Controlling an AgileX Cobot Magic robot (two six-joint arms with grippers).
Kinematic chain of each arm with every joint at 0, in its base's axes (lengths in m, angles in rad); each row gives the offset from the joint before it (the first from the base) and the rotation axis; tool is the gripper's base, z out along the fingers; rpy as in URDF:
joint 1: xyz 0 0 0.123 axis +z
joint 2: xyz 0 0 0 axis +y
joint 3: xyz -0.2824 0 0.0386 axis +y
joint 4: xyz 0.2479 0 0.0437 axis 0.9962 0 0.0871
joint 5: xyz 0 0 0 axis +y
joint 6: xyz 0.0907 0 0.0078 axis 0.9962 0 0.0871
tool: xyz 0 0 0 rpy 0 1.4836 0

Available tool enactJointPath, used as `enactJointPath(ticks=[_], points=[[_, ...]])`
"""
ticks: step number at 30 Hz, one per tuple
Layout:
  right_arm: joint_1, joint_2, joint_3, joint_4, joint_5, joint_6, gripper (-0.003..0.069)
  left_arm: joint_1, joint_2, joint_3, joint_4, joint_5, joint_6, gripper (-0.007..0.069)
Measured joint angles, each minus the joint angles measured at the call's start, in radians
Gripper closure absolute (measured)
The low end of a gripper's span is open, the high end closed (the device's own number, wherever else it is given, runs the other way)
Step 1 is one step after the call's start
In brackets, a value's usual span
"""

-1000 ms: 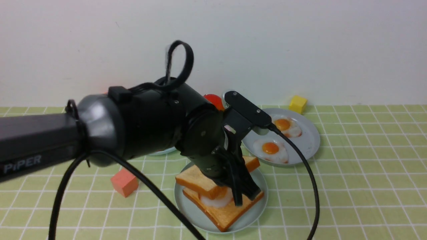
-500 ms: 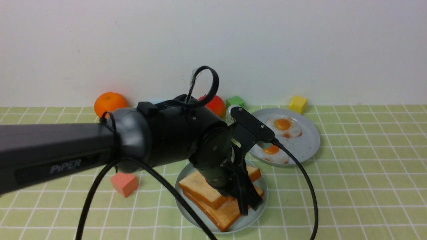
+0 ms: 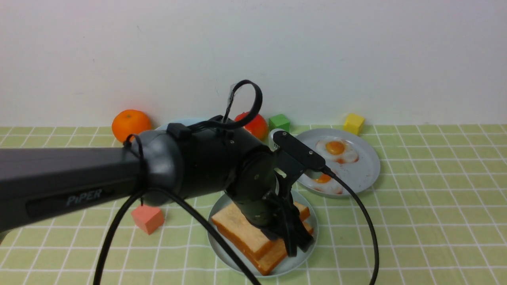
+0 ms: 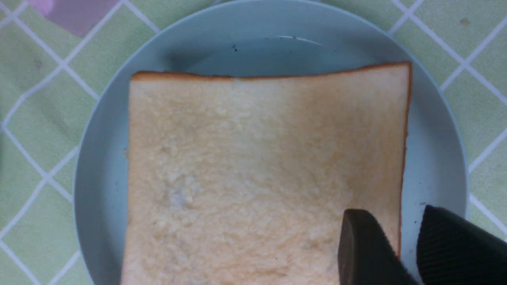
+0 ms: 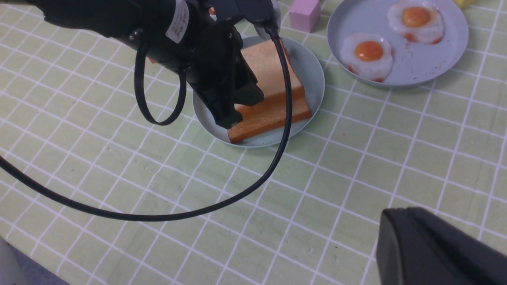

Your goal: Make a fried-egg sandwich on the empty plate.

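The pale mint plate [image 3: 285, 269] sits front centre, also in the left wrist view [image 4: 103, 166] and the right wrist view [image 5: 313, 75]. On it a golden top toast [image 3: 233, 223] [image 4: 253, 166] [image 5: 273, 71] lies flat on a bottom toast [image 3: 273, 259] [image 5: 269, 120]. The egg between them is hidden. My left gripper [image 3: 299, 247] [image 4: 396, 221] points down at the stack's right edge with jaws a little apart. One finger is over the toast, the other over bare plate. My right gripper [image 5: 404, 211] hangs shut and empty above the tablecloth, off to the right.
A grey-blue plate [image 3: 366, 174] with two fried eggs [image 3: 336, 149] stands back right. An orange [image 3: 130, 123], red fruit [image 3: 253, 124], green cube [image 3: 279, 122] and yellow cube [image 3: 353, 122] line the wall. A salmon cube [image 3: 147, 218] lies left of the plate. Cables hang from the left arm.
The top toast hung tilted over the visible egg; it now lies flat on the stack and covers the egg. My left arm has lowered.
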Motion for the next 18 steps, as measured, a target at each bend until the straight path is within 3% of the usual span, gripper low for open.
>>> enactJointPath(ticks=[4, 9, 13, 18], points=[[0.000, 0.000, 0.000, 0.000, -0.001, 0.000, 0.0645, 0.000, -0.001, 0.000, -0.042, 0.000, 0.000, 0.0306], [0.000, 0.000, 0.000, -0.001, -0.001, 0.000, 0.0645, 0.000, -0.068, -0.011, -0.051, 0.043, 0.000, 0.0294], [0.000, 0.000, 0.000, -0.019, -0.001, 0.000, 0.0642, 0.000, -0.235, -0.036, -0.064, 0.100, -0.007, 0.0382], [0.000, 0.000, 0.000, -0.028, 0.000, 0.001, 0.0638, 0.000, -0.593, 0.021, -0.064, 0.043, -0.007, 0.0612]])
